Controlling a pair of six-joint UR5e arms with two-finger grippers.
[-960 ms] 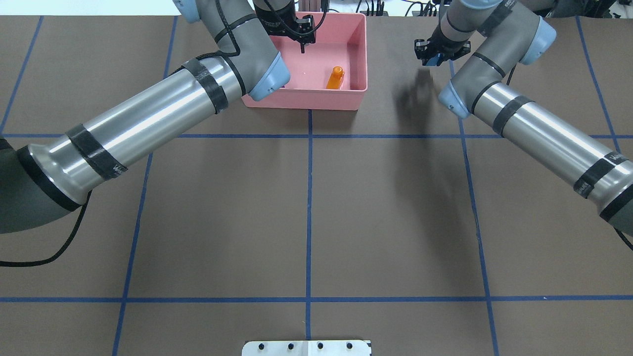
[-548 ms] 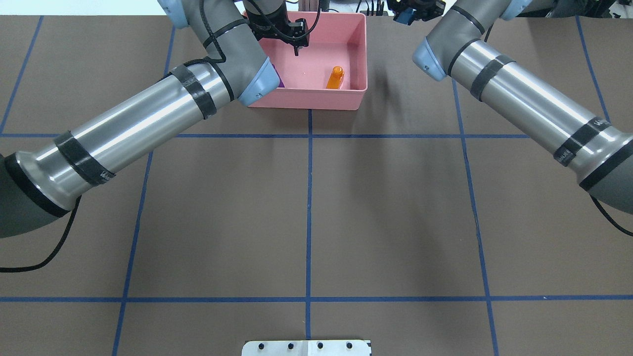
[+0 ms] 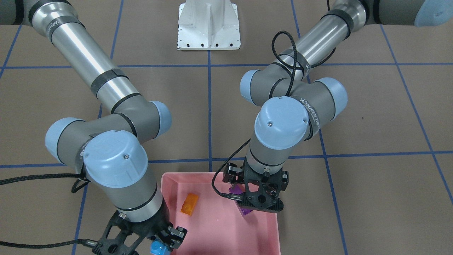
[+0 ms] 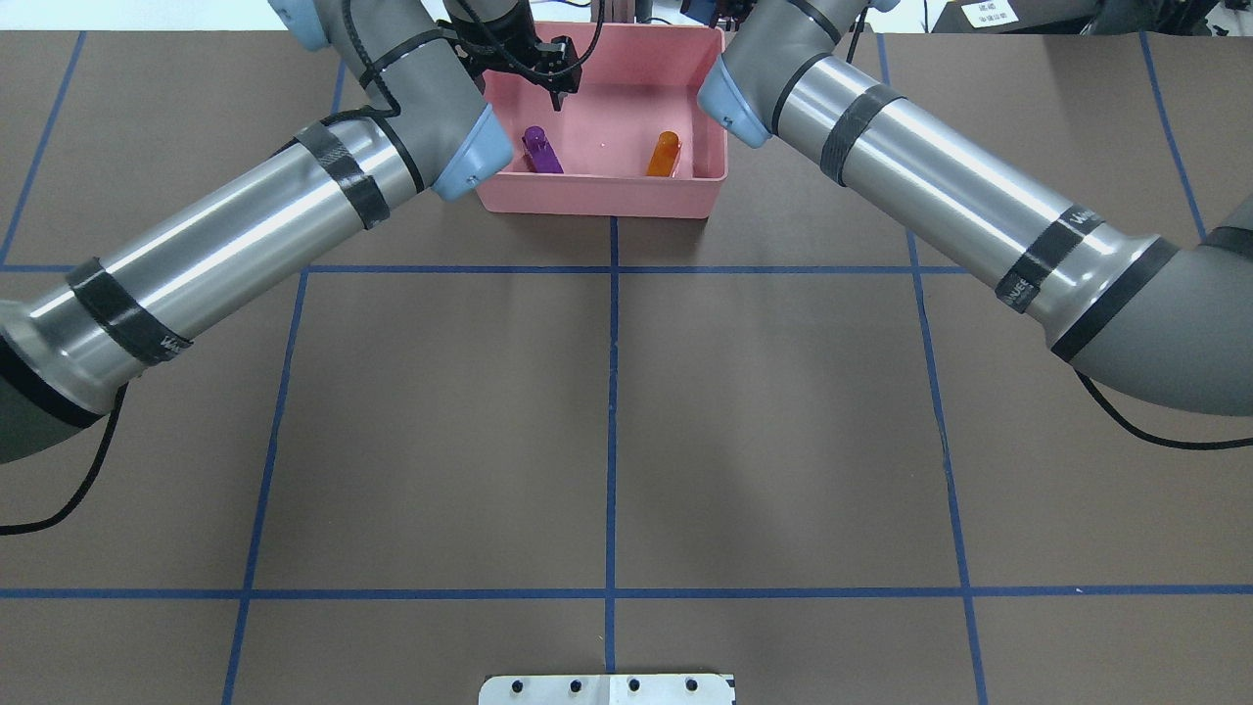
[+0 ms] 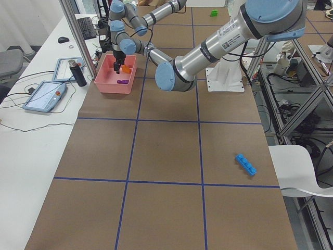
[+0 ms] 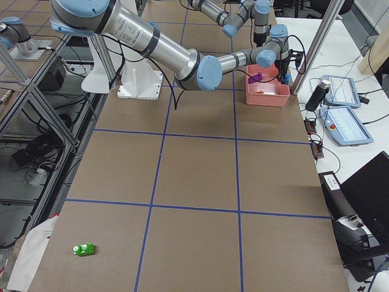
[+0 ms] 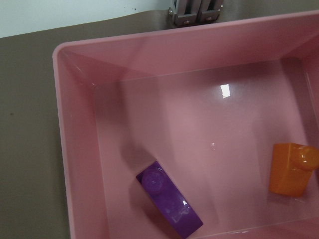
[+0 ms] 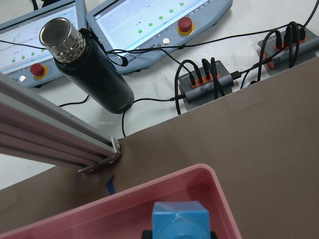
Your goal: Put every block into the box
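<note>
The pink box (image 4: 607,196) stands at the table's far edge. In it lie a purple block (image 4: 540,150) (image 7: 172,201) and an orange block (image 4: 664,154) (image 7: 291,168). My left gripper (image 3: 260,202) hangs open just above the purple block (image 3: 245,211). The right gripper (image 3: 158,248), shut on a small blue block (image 8: 179,219), is over the box's far rim (image 8: 149,199). A green block (image 6: 84,249) and a long blue block (image 5: 245,164) lie on the table far from the box.
Beyond the box there are a black bottle (image 8: 92,72), two control tablets (image 8: 149,20), cable hubs and an aluminium post (image 8: 50,134). The white robot base (image 3: 208,24) is at the table's near side.
The right arm has swung left from beside the box to its far rim, carrying the small blue block. The left arm drew back leftward, uncovering the purple block.
</note>
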